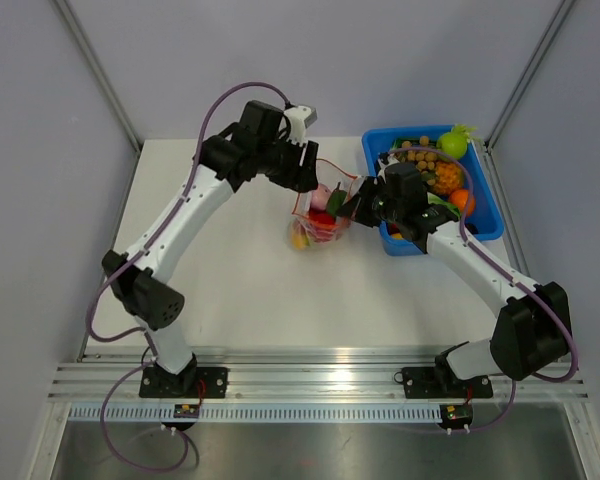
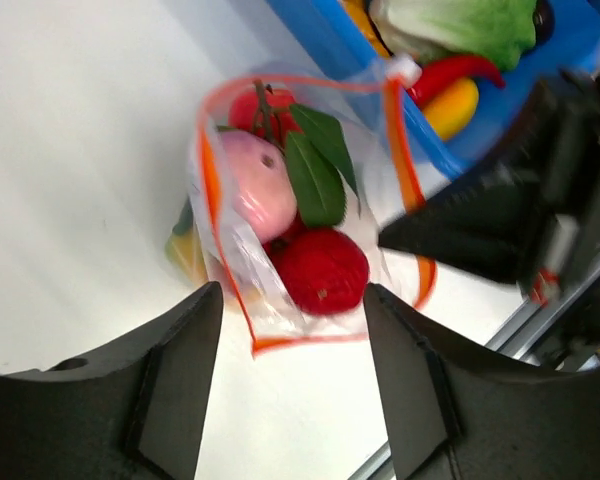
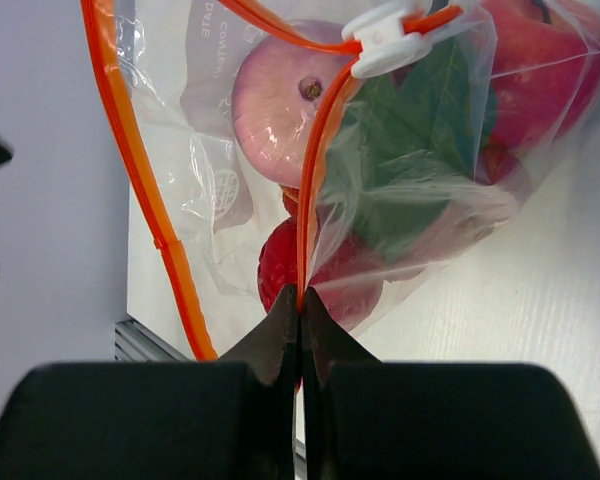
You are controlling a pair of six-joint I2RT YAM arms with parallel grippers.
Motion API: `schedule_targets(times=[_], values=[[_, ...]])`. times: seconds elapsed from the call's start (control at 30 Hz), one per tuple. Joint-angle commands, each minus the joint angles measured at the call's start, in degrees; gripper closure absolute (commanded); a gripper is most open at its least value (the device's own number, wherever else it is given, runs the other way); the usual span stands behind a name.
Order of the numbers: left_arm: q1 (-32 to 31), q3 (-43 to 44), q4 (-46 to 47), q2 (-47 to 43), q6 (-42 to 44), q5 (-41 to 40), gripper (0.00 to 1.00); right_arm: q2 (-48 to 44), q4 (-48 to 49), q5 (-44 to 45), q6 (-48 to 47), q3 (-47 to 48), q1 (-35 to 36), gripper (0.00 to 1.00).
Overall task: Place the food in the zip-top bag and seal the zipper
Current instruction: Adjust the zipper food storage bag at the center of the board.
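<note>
The clear zip-top bag (image 1: 318,222) lies mid-table with food inside: a pink fruit (image 2: 258,188), a red fruit (image 2: 322,268) and a green leaf (image 2: 315,172). Its orange zipper (image 2: 210,185) rings the mouth, which gapes. My right gripper (image 3: 300,302) is shut on one run of the zipper (image 3: 316,180), below the white slider (image 3: 385,40). My left gripper (image 2: 292,335) hangs open just short of the bag's near edge, with nothing between its fingers. From above, the left gripper (image 1: 308,182) is behind the bag and the right gripper (image 1: 352,206) at its right side.
A blue bin (image 1: 488,190) at the back right holds more food: a green fruit (image 1: 454,143), an orange (image 1: 463,200), a brown cluster (image 1: 420,158). The bin's edge (image 2: 325,30) runs close to the right of the bag. White table lies to the left and front.
</note>
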Motion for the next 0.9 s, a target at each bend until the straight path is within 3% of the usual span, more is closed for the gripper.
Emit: schedule_targets(times=[0.0,0.1,0.27,0.87], values=[[-5.6,-6.3,5.1,-9.4,9.4,-5.2,0.4,-1.6,4.0,-2.1,2.2,3.0,0.7,1.0],[-9.2,-11.6,7.2,-11.4,11.6,-4.7,0.39,-1.1,3.6,-2.0,2.2,3.1,0.8,1.0],[-14.3,-14.8,9.7,-9.4,13.9,-3.5,0.28,-0.8,3.7,-2.4,2.7,3.0,0.7,1.0],[-15.6,-17.5,15.3,-4.5,16.7,-9.5,0.38,-1.6,1.4,-3.2,1.5,4.6,0.6,1.0]])
